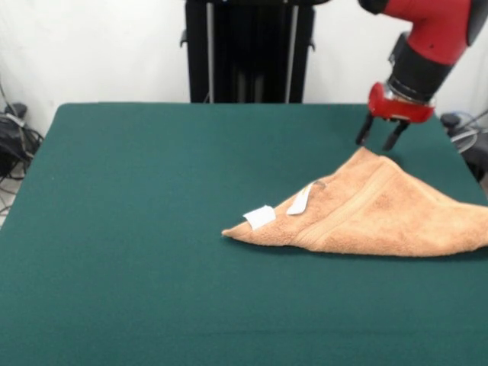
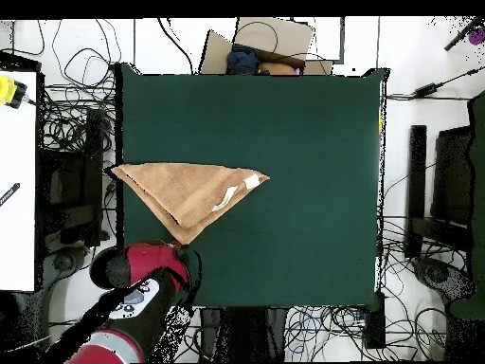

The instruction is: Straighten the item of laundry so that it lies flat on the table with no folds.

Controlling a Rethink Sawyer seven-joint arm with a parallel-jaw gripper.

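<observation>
The towel [image 1: 381,213] is showing an orange-tan terry surface, with a woven band running across it in the same tone. Two small white tags [image 1: 260,216] are standing out at its edge. The counter [image 1: 152,229] is wearing dark green felt-like cloth. The arm [image 1: 431,38] is showing red and black.

The front view looks low and close across the large dark green felt-covered table [image 1: 137,229], cropping its near edge. The overhead view looks straight down from higher, taking in all four table [image 2: 313,142] edges. Both share the tabletop.
</observation>
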